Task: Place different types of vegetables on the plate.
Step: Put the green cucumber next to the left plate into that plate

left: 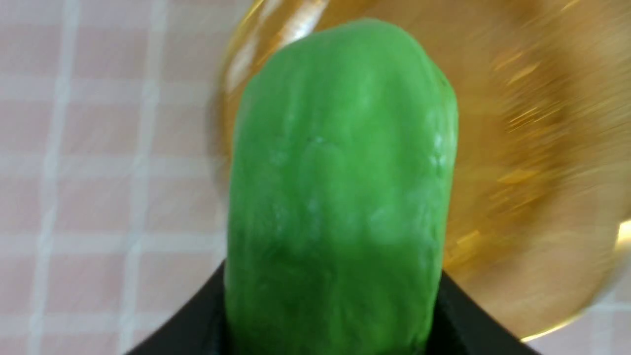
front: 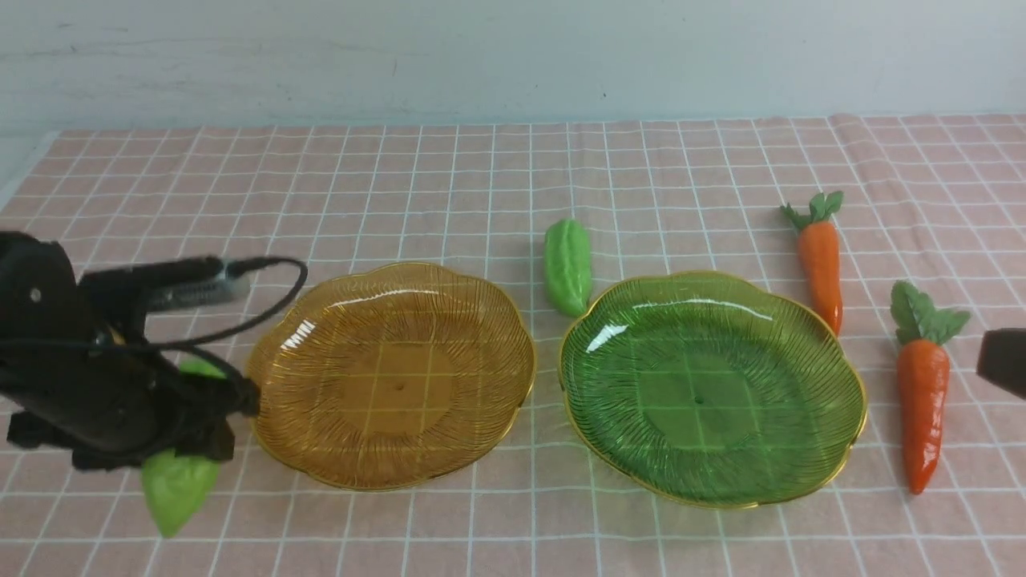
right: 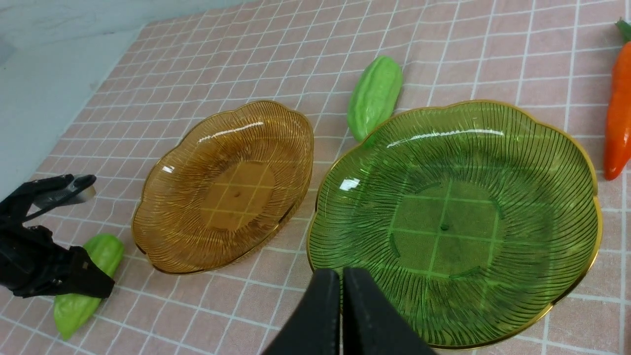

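Observation:
My left gripper (front: 196,421) is shut on a light green ridged gourd (front: 178,487), held low just left of the amber plate (front: 393,377). In the left wrist view the gourd (left: 340,197) fills the frame between the black fingers (left: 468,320), with the amber plate (left: 522,148) blurred behind it. A second gourd (front: 567,266) lies between the amber plate and the green plate (front: 705,393). Two orange carrots (front: 822,256) (front: 922,401) lie right of the green plate. Both plates are empty. My right gripper (right: 341,315) is shut and empty, off to the right of the green plate, beyond the carrots.
A pink checked cloth (front: 497,176) covers the table up to a pale wall. Only a black corner of the right arm (front: 1003,361) shows at the front view's right edge. The left arm's cable (front: 272,296) loops over the amber plate's left side.

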Controlling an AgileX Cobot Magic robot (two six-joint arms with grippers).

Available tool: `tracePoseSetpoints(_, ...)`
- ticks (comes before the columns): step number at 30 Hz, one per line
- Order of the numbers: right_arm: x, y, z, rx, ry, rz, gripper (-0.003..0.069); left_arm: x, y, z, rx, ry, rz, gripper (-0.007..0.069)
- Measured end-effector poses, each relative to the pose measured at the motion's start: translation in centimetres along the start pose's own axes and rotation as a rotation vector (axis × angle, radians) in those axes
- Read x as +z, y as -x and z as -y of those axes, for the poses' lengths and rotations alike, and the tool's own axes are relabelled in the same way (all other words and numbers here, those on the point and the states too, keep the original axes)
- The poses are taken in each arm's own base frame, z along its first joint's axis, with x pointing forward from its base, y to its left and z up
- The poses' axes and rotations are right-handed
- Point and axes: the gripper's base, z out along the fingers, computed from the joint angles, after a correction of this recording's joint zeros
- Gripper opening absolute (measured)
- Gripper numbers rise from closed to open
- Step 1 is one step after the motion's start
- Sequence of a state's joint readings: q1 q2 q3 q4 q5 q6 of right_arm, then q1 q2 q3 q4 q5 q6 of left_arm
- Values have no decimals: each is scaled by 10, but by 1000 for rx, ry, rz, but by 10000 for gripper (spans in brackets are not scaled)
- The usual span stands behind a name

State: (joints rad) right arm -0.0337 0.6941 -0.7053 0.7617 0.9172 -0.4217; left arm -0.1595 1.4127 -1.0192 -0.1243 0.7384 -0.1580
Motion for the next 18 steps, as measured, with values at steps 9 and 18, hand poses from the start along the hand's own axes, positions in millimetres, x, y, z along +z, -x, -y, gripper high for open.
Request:
tracePoseSetpoints(9,0,-1,0,-4,0,-12,-1,36,27,53,131,-102,2,335)
tracePoseSetpoints(18,0,-3,1,-16,-13,-29,-1,94,27,56,171,-46,-166,444)
